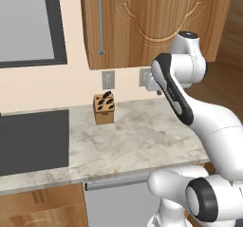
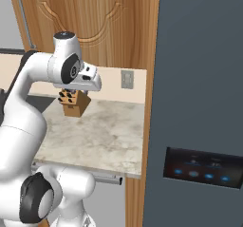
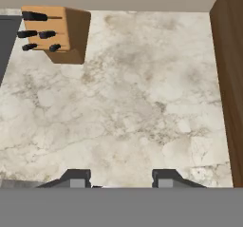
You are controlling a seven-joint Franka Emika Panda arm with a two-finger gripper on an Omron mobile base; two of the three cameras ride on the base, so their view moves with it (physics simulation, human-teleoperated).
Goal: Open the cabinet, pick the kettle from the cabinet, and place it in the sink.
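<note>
Fingers (image 3: 121,176) spread apart with nothing between, pointing down over marble tabletop (image 3: 133,107) near knife block (image 1: 104,108), below shut cabinet (image 1: 156,22) with handle (image 1: 99,23) on left.

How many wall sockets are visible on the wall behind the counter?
2. One socket is above the knife block. The second socket is to its right, partly behind the arm. More may be hidden by the arm.
</note>
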